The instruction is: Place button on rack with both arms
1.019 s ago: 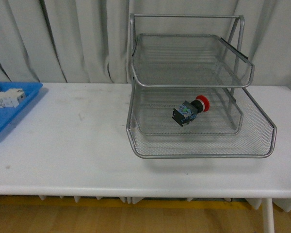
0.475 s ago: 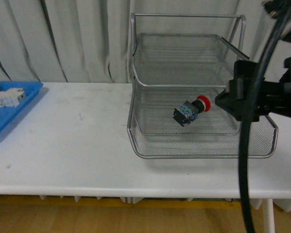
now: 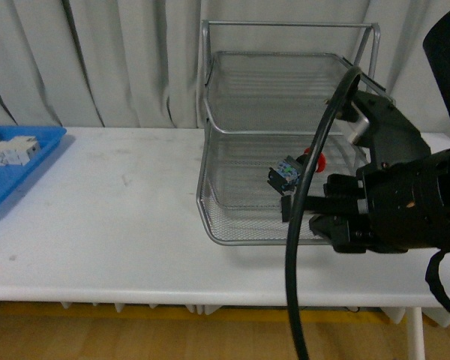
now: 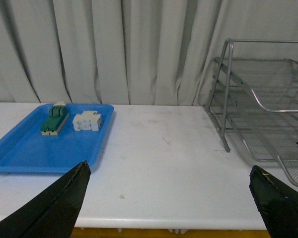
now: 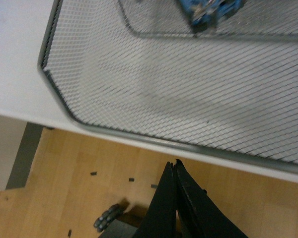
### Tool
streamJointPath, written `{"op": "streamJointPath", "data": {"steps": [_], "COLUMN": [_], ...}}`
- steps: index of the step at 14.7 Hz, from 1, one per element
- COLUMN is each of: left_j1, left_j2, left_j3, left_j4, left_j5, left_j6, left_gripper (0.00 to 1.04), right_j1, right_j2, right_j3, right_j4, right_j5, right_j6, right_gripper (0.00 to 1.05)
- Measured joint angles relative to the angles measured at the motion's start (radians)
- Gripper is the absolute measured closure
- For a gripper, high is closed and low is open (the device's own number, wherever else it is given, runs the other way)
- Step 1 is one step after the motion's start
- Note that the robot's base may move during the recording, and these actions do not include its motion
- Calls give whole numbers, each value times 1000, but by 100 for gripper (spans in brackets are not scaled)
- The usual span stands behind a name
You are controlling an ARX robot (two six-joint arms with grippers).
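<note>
The button (image 3: 289, 174), a dark blue-black body with a red cap, lies on its side on the mesh of the rack's (image 3: 285, 90) lowest tier. In the right wrist view its blue body (image 5: 211, 10) shows at the frame edge, on the lowest tier's mesh. My right gripper (image 5: 175, 164) is shut and empty, its tips just outside the rack's front rim (image 5: 139, 136), over the floor. My right arm (image 3: 394, 202) covers the rack's front right corner. My left gripper (image 4: 169, 168) is open in front of the table, left of the rack (image 4: 248, 94).
A flat blue tray (image 4: 20, 153) sits at the table's left end with a green-and-cream block (image 4: 54, 119) and a white block (image 4: 87, 120) in it. A black cable (image 3: 296, 247) hangs in front of the rack. Grey curtains close off the back.
My right arm came in from the right and has swung down and left, in front of the rack's front right corner. The button has stayed where it was.
</note>
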Motion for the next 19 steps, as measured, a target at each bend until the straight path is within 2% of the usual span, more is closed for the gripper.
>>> {"op": "streamJointPath", "data": {"steps": [7, 15, 19], "left_j1": [0, 0, 0], "left_j2": [0, 0, 0], "left_j3": [0, 0, 0], "left_j4": [0, 0, 0], "left_j5": [0, 0, 0], "left_j6": [0, 0, 0], "left_gripper": [7, 7, 7], "right_j1": [4, -82, -121], "right_j2": [91, 235, 304], "right_j3": [-30, 108, 253], "right_j4": [-1, 11, -7], "right_j5": [19, 10, 39], "right_j6": [-56, -49, -78], "right_gripper": [103, 103, 103]}}
